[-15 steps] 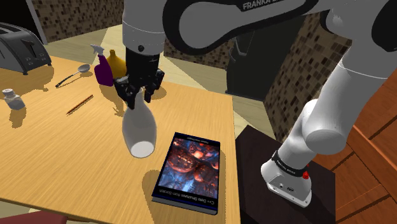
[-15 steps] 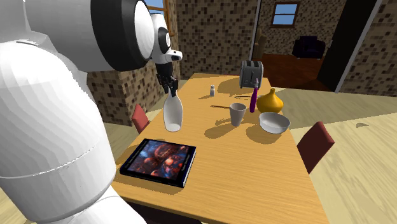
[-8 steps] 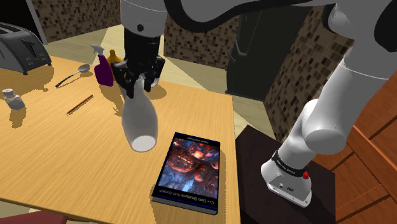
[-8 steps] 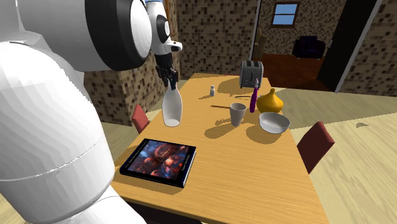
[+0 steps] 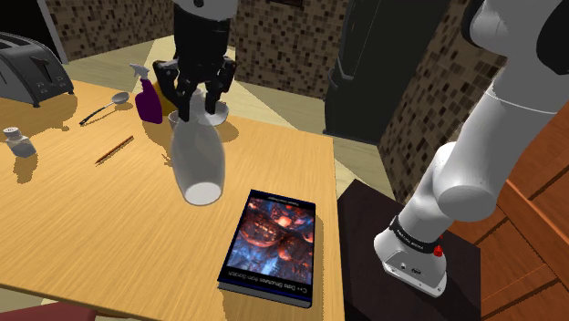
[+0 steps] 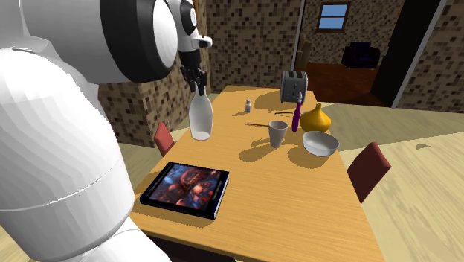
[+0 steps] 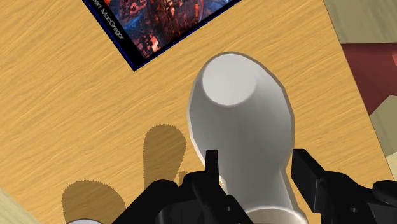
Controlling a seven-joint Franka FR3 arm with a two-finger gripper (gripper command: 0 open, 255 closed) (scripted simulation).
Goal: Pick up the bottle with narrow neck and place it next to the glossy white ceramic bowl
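Where the black gripper [image 5: 196, 108] clasps its narrow neck, upper centre of the shoulder view, the white bottle [image 5: 199, 160] hangs base-down, clear of the table [image 5: 82, 210]. Judged rigid, smooth and likely slippery, its weight low in the broad body, it may swing or slide; the neck is the one part slim enough to hold. The white bowl [image 6: 320, 143] sits centre-right in the second exterior view, well apart.

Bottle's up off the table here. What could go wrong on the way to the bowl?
1. The gripper clasps the white bottle by its narrow neck alone; the wide body hanging below could swing or slip.
2. The grey cup stands between it and the white bowl; a low carry might knock it over.
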